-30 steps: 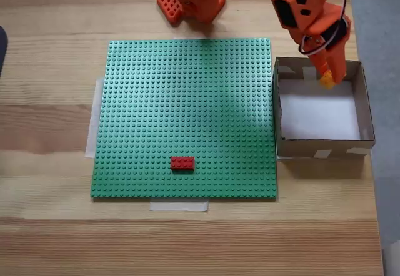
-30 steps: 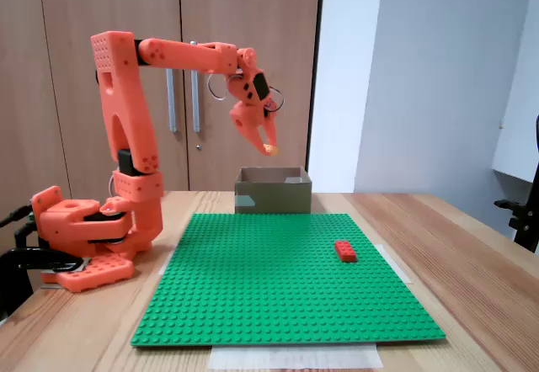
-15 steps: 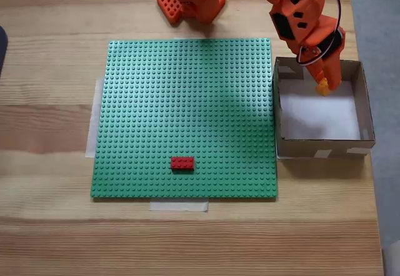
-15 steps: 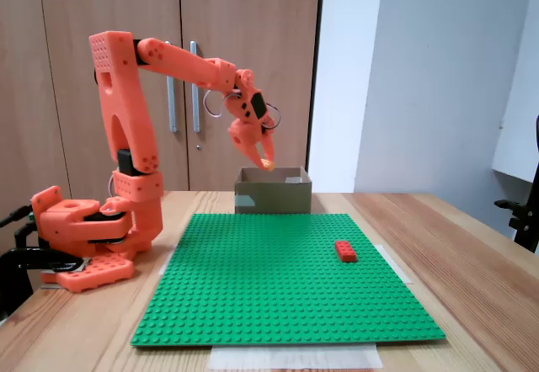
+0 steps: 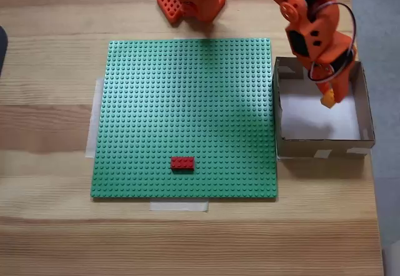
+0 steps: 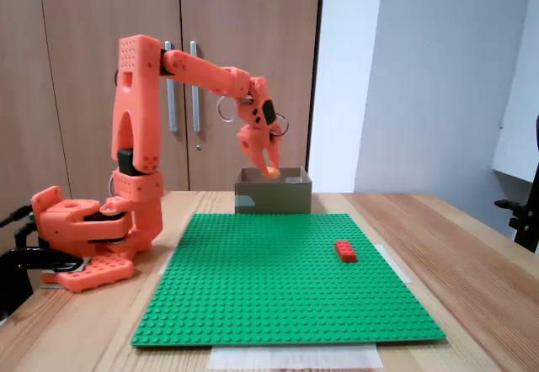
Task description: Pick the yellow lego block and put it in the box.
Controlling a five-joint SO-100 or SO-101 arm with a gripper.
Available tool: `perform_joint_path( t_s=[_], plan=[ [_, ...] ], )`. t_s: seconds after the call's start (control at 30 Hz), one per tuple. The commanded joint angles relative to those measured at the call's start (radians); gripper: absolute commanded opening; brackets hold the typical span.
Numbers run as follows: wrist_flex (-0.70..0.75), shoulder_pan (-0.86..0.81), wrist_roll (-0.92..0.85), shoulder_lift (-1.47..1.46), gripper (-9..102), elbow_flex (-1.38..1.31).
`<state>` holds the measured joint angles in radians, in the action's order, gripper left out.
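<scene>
Orange gripper (image 5: 327,97) over cardboard box (image 5: 364,110), fingers closed on yellow lego block (image 5: 327,100). Block small, yellow-orange, mostly hidden between fingertips; only tip visible, studs not discernible. In side fixed view gripper (image 6: 272,170) holds block (image 6: 273,171) at rim level of box (image 6: 273,191). Box square, shallow, brown walls, white floor, pale tape patches. Red brick (image 5: 182,162) sits on green baseplate (image 5: 181,101), well apart from box.
</scene>
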<state>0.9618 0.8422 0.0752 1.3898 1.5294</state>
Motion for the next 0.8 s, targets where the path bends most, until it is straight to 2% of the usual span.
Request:
perform_joint_path(
  t_s=[0.0, 0.3, 0.77],
  plan=[
    [0.046, 0.002, -0.008, -0.054, 0, -0.126],
    [0.150, -0.006, 0.006, -0.264, 0, -0.334],
    [0.135, -0.032, 0.006, -0.387, 1, -0.350]
  ],
)
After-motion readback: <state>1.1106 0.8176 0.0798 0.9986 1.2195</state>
